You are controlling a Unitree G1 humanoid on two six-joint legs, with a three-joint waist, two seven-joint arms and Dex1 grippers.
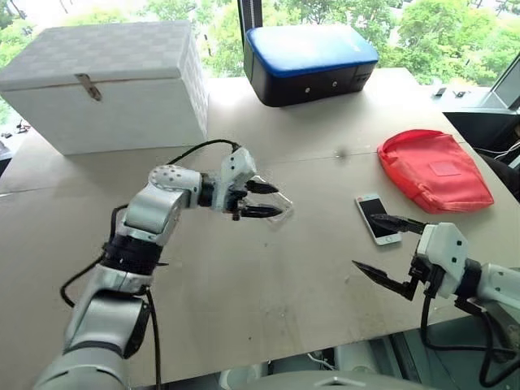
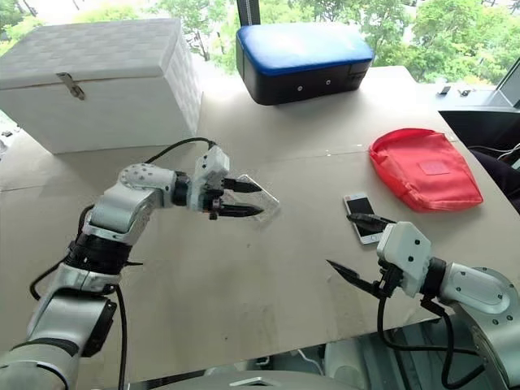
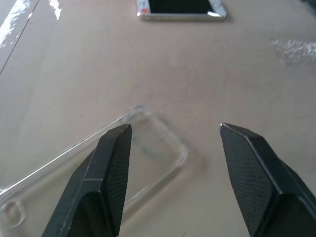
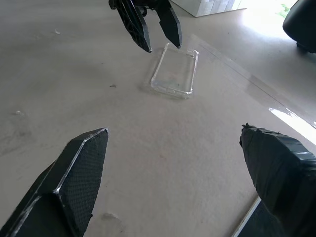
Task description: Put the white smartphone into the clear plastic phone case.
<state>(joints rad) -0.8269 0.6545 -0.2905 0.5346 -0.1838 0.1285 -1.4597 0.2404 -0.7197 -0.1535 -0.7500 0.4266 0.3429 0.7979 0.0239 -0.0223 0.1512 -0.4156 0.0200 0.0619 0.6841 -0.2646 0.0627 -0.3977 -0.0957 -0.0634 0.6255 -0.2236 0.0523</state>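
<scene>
Fingers of the right gripper [image 1: 388,253] stand wide apart at the near right of the table [image 1: 268,284], holding nothing; the upper tip reaches over the near end of the phone [image 1: 378,218], though contact cannot be told. The phone lies flat, screen up, just ahead of that gripper and near the right edge of the table, with its far end toward the red pouch [image 1: 434,168] (the pouch sits just beyond it, further right, apart from it).

Toward the middle of the table the left gripper [image 1: 269,199] points to the right and slightly down, its two black fingers [image 3: 106,173] parted. They are not clamped on anything: the left wrist view shows one fingertip over the case [image 4: 175,72] and the other off to its side over bare tabletop. The case lies flat on the table, open side up, right under and just past those fingertips. It is well apart from the phone, which lies to its right, with bare table between them. In the right wrist view the left fingertips hang just above one short end of the case, and whether they touch it cannot be told.

Further back, a white box [image 1: 110,81] with a metal latch stands at the far left, and a black case with a blue lid [image 1: 310,61] stands at the far middle by the window.
</scene>
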